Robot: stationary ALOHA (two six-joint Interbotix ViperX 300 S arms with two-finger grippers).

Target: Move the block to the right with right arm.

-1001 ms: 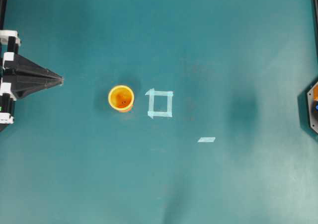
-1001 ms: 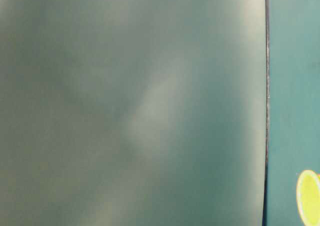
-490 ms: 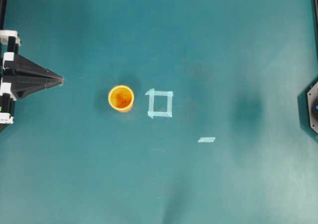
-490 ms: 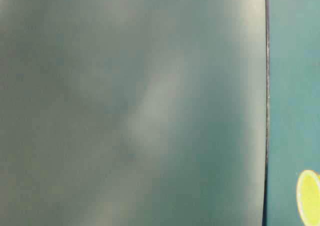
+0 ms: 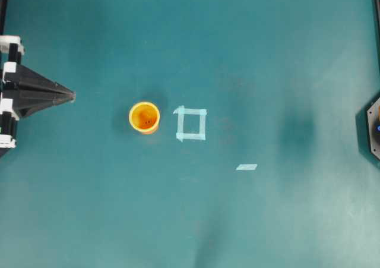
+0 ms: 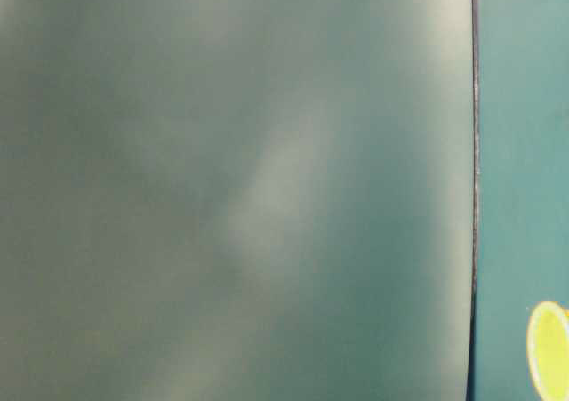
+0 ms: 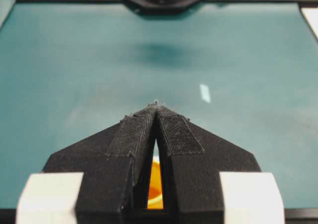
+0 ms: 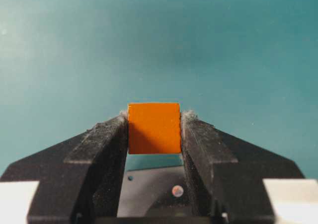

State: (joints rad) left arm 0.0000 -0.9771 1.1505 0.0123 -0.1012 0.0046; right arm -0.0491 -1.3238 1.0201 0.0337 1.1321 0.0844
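right claw grips the block; arm mostly cut off overhead

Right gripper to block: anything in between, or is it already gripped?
Nothing is between them. In the right wrist view the right gripper is shut on the block, one finger against each side. Only bare green table shows ahead of it. The cup sits on the left side of the overhead view.
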